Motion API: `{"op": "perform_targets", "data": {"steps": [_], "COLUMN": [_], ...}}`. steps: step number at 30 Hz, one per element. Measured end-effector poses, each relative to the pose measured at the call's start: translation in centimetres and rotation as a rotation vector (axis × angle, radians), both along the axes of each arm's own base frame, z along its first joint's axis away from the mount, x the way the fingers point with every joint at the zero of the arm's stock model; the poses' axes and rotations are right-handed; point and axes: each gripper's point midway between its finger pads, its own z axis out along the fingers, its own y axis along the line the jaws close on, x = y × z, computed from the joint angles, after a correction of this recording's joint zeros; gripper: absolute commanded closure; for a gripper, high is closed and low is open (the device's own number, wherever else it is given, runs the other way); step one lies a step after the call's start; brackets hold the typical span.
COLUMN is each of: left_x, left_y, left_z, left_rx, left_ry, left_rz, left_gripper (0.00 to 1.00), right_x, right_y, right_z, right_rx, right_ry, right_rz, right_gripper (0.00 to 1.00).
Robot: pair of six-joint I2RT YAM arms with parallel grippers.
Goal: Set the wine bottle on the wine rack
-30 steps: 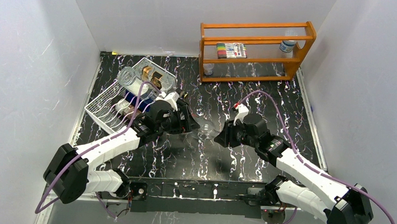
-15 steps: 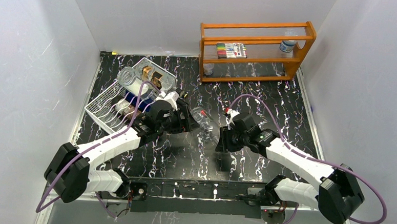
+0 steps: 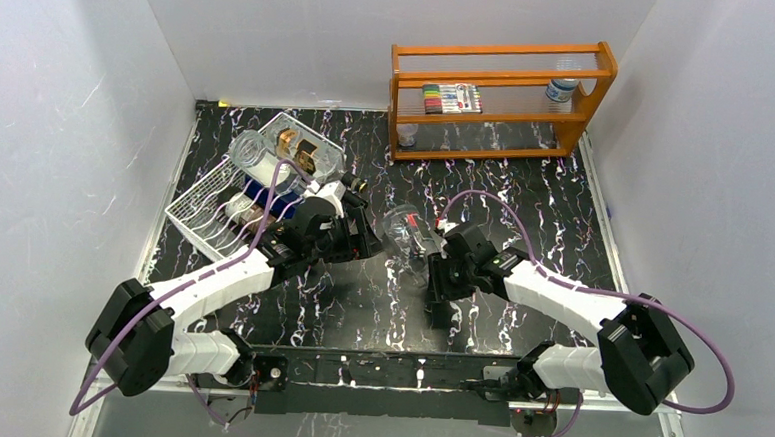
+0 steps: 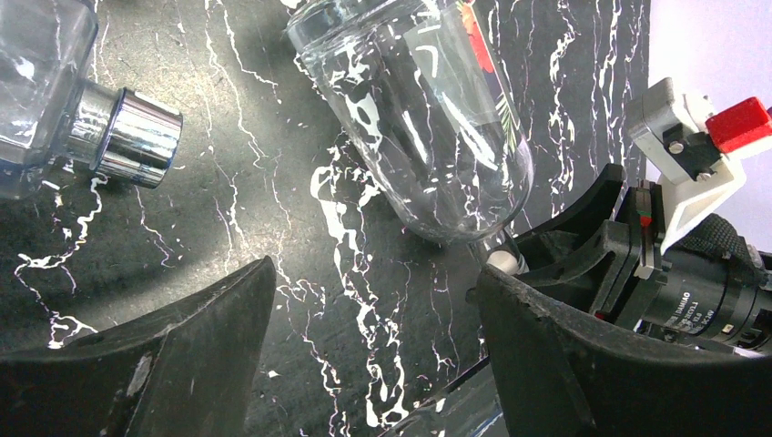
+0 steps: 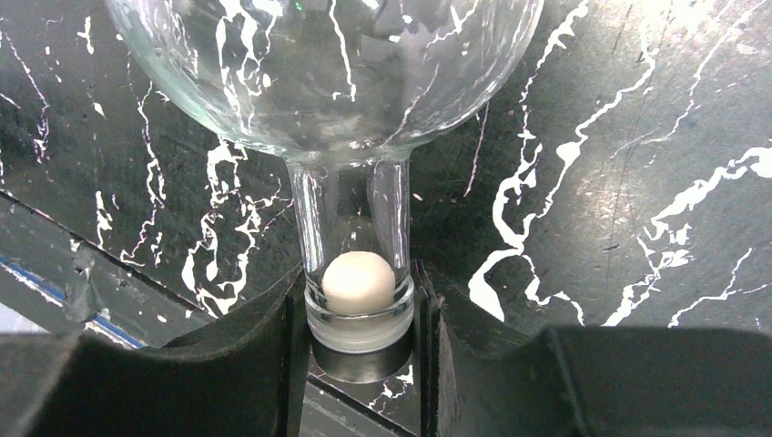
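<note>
One grip on: right fingers (image 5: 460, 350) clenching bottle (image 3: 408, 230) neck, bottle mid-desk, apart from rack (image 3: 209, 209). Left fingers (image 4: 173, 364) spread, empty. We are aiming left squarely round body before right is releasing.

Overhead view looking down from behind, wrist views close (sharing the wine bottle (image 4: 428, 118))

The wine bottle (image 3: 406, 230) is clear glass, with a rounded shoulder, a short neck, a pale stopper in its mouth and a red mark on its side. It lies near the middle of the top view, base toward the upper left, neck pinched between the jaws of the right gripper (image 5: 360, 305). The wine rack (image 3: 204, 209), a white wire grid, stands on the black marbled surface (image 3: 525, 196) at centre left, apart from the bottle.
</note>
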Motion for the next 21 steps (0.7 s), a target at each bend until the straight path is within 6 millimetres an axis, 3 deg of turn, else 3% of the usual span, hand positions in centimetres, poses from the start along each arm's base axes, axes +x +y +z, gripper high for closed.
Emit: {"op": "perform_targets", "data": {"steps": [4,6,12,21], "left_x": [0.1,0.2,0.5,0.6], "left_y": [0.2,0.2,0.4,0.8], "left_z": [0.0,0.0,0.5,0.4], "left_rx": [0.011,0.016,0.039,0.059], "left_ry": [-0.003,-0.007,-0.02,-0.023], "left_rz": [0.004,0.005,0.008,0.017], "left_gripper": [0.16,0.15,0.14,0.13], "right_x": [0.4,0.5,1.2,2.3], "right_y": [-0.1,-0.3,-0.7,-1.4], "right_z": [-0.3,-0.4,-0.5,-1.6], "right_rx": [-0.014,-0.023,-0.051,-0.112], "right_ry": [-0.011,-0.017,-0.046,-0.071], "right_rz": [-0.01,-0.016,-0.041,-0.079], "right_gripper": [0.67,0.59,0.48,0.4]}}
